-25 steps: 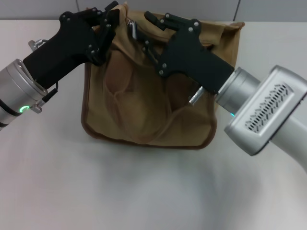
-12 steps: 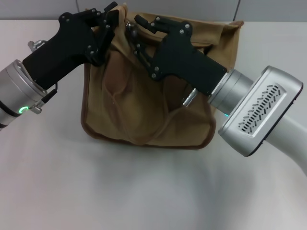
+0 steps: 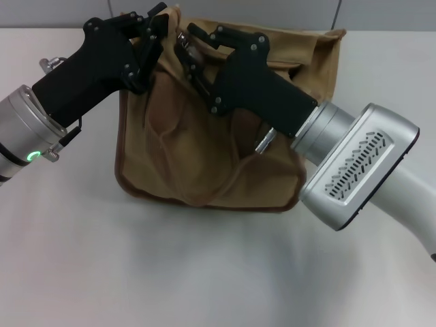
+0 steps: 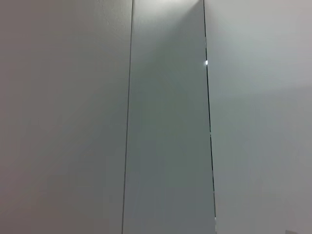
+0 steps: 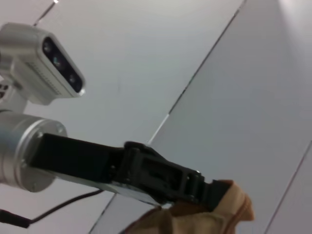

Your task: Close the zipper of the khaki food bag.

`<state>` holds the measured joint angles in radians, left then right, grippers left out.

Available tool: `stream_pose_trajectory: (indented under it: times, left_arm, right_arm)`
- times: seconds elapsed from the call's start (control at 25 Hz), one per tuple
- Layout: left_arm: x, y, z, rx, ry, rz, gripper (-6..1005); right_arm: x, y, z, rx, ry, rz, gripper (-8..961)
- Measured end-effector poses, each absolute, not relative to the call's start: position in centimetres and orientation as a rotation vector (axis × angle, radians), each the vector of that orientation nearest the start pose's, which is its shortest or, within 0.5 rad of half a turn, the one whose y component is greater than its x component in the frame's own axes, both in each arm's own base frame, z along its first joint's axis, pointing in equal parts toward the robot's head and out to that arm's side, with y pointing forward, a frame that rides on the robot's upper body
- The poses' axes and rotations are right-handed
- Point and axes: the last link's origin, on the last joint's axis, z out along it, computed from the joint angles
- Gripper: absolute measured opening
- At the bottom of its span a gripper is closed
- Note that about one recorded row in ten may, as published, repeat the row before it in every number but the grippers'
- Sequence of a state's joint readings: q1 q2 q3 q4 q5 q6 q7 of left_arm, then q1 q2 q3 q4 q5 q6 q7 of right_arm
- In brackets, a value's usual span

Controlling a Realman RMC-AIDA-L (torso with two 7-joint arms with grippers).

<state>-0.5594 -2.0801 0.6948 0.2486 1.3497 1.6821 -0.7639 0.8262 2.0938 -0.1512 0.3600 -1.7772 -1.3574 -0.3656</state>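
The khaki food bag (image 3: 204, 150) stands on the table in the middle of the head view, and its fabric (image 5: 195, 217) also shows in the right wrist view. My left gripper (image 3: 154, 33) is shut on the bag's top left corner; the right wrist view shows it (image 5: 214, 191) clamped on that fabric. My right gripper (image 3: 188, 48) is open at the bag's top edge, with a finger on either side of the small silver zipper pull (image 3: 183, 38). The right hand hides most of the zipper line. The left wrist view shows only wall panels.
The bag stands on a white table (image 3: 204, 272) with bare surface in front of it and on both sides. A grey panelled wall (image 3: 381, 13) runs behind the table. My right forearm (image 3: 354, 170) crosses over the bag's right half.
My right gripper has moved left along the bag's top edge until its fingers stand around the zipper pull. The left gripper and the bag's corner have not moved.
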Motion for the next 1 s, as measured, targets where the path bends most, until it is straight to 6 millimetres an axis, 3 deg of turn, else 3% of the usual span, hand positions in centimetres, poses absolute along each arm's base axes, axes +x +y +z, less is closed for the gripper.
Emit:
stream_pose_trajectory:
  times: [0.56, 0.92, 1.0]
  left_arm:
    - [-22.66, 32.93, 0.24, -2.18, -0.189, -1.338, 93]
    - [-22.73, 32.93, 0.33, -2.171, -0.193, -1.339, 97]
    - [-22.74, 32.93, 0.33, -2.171, -0.193, -1.339, 98]
  right_arm:
    - [14.72, 33.46, -10.87, -2.072, -0.408, 0.879, 290]
    - [14.75, 33.39, -11.03, -2.082, -0.419, 0.872, 17]
    - [14.77, 33.39, -11.05, -2.083, -0.419, 0.869, 15]
